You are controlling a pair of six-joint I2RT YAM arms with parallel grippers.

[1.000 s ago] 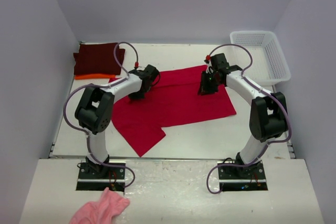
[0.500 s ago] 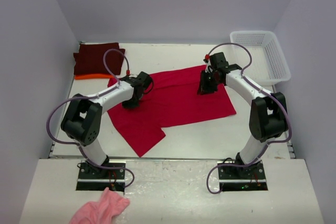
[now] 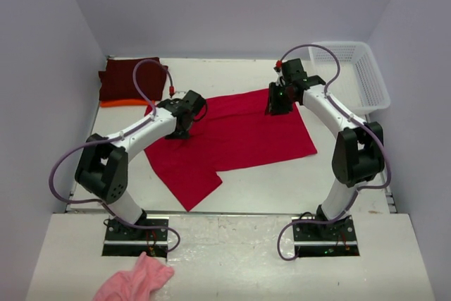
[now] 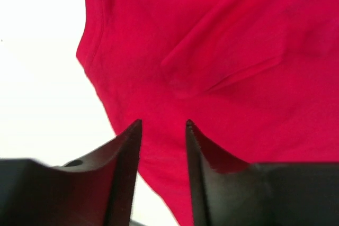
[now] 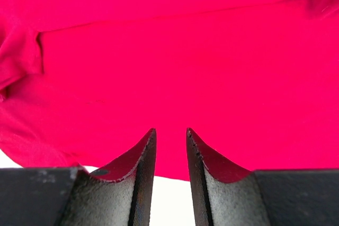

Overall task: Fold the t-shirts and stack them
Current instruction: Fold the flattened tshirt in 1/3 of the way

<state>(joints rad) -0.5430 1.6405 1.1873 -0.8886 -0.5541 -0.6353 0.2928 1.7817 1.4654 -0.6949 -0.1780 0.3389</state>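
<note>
Both the left gripper and the right gripper were closing their jaws, hanging empty over the bright red fabric t-shirt, which lay released mid-table, probably awaiting a fresh grasp for its next fold.

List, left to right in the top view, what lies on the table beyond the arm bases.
Folded maroon shirt → spread red shirt → white basket.

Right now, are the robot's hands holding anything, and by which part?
Nothing is held. The left gripper and the right gripper hang open over the red t-shirt, no cloth pinched in either.
</note>
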